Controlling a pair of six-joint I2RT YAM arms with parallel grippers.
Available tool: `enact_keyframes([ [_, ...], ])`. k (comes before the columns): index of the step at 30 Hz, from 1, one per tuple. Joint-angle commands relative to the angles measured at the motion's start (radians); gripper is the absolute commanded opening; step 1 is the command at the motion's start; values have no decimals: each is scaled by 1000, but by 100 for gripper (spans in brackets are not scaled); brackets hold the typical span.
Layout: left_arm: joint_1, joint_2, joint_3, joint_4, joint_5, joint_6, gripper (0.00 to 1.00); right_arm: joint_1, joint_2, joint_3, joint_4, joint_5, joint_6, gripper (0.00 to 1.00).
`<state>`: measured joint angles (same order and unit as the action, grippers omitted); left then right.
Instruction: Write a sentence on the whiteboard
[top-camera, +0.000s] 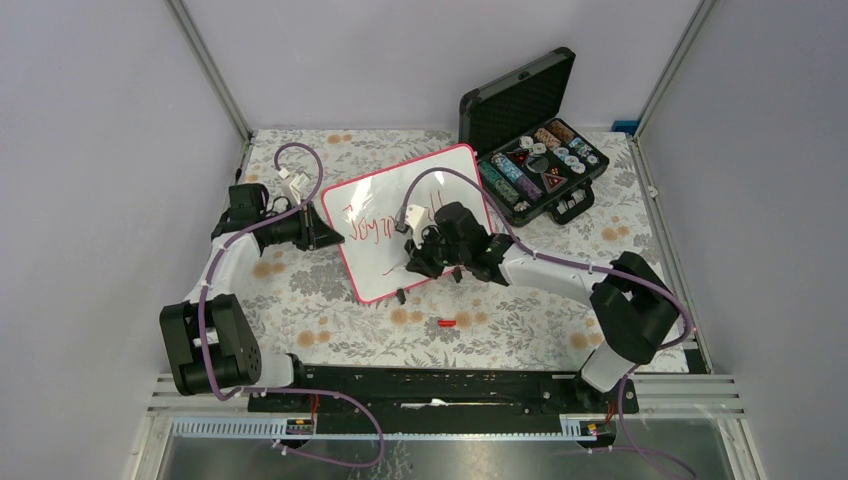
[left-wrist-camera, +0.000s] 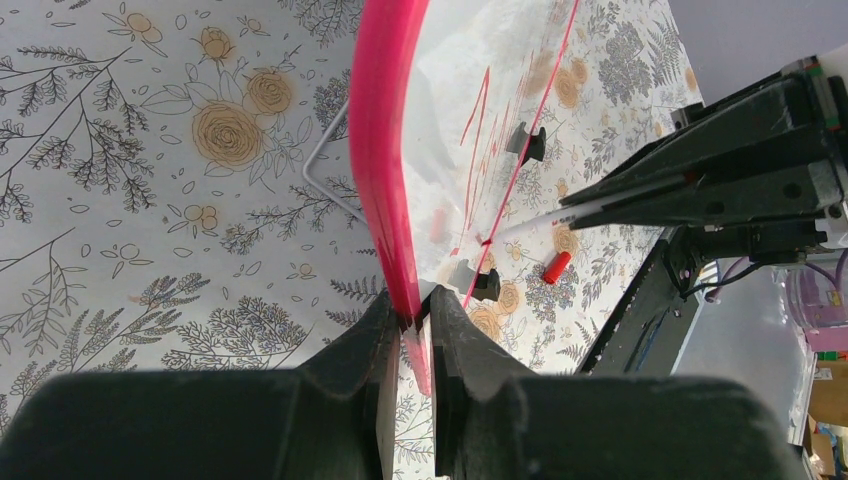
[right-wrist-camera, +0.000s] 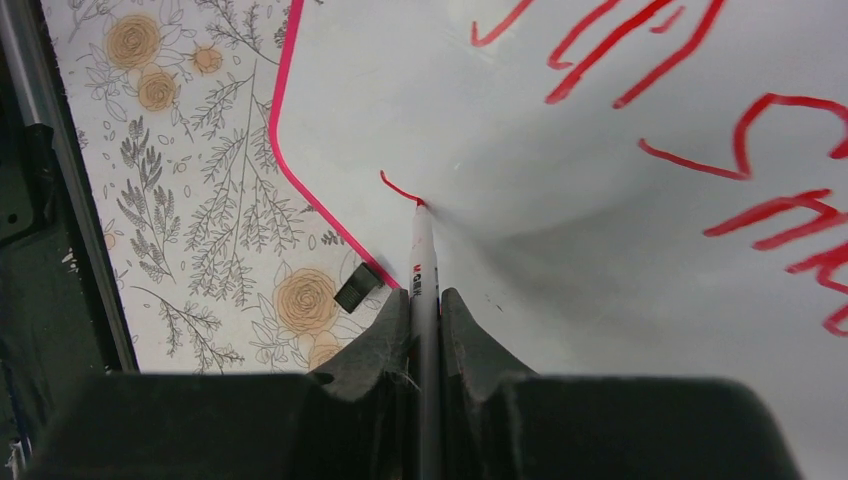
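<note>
The whiteboard, white with a pink-red rim, stands tilted on the floral table. My left gripper is shut on its left rim; the jaws pinch the pink edge, as the left wrist view shows at the gripper. My right gripper is shut on a white marker whose red tip touches the board low down, at the end of a short fresh stroke. Red handwritten words of the sentence run across the board above the tip. The right arm hides part of the writing from above.
A red marker cap lies on the table in front of the board, also seen as the cap. An open black case of small items stands at the back right. A black clip foot sits at the board's lower edge.
</note>
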<state>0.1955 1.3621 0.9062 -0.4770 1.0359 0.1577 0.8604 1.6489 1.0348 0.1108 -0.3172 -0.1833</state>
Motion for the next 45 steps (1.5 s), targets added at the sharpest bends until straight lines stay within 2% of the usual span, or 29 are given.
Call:
enact_keyframes([
  [1, 2, -9, -1, 47, -27, 29, 0, -46, -59, 1, -11, 38, -31, 0],
  [10, 2, -10, 2, 47, -27, 27, 0, -46, -100, 26, -50, -84, -33, 0],
  [31, 2, -11, 2, 48, -28, 26, 0, -42, -20, 103, -2, -24, -10, 0],
  [45, 2, -12, 4, 48, -28, 26, 0, -43, -9, 58, 5, -16, -8, 0],
])
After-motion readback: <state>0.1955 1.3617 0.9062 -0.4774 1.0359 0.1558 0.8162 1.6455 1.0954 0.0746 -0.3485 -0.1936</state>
